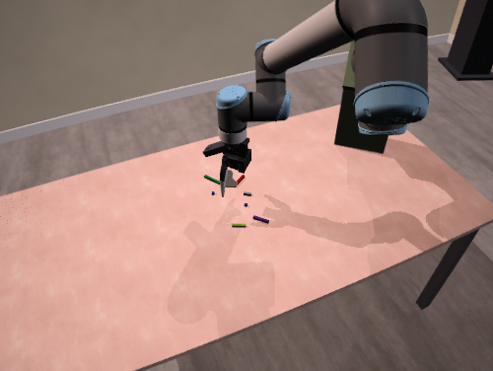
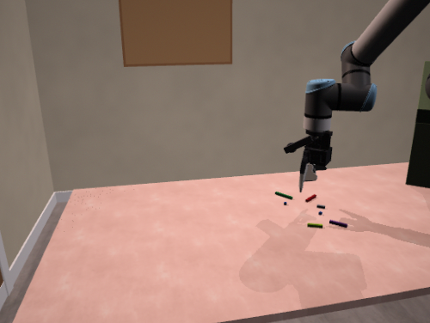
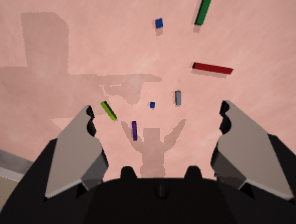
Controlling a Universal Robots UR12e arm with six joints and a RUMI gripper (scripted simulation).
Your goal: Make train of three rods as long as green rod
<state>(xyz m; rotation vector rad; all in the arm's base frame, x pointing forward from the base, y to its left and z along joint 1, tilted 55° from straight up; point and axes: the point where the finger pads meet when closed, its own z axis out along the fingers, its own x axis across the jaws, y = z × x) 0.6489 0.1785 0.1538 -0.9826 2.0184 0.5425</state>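
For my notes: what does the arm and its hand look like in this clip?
The arm is thick grey tubing with darker grey joint housings and light blue caps. The hand is a black block carrying two pale grey, wedge-shaped fingers with notched tips. No cables or markings show.

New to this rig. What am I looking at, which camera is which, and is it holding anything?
One six-joint arm stands at a pink table, ending in a two-jaw gripper. The first picture looks down from above beside the arm, the second from across the room, the third from the wrist, between the two grey fingers. Small coloured rods lie scattered, none touching: green rod, red rod, grey rod, lime rod, purple rod and two blue rods. The gripper hangs above them, open wide, holding nothing.
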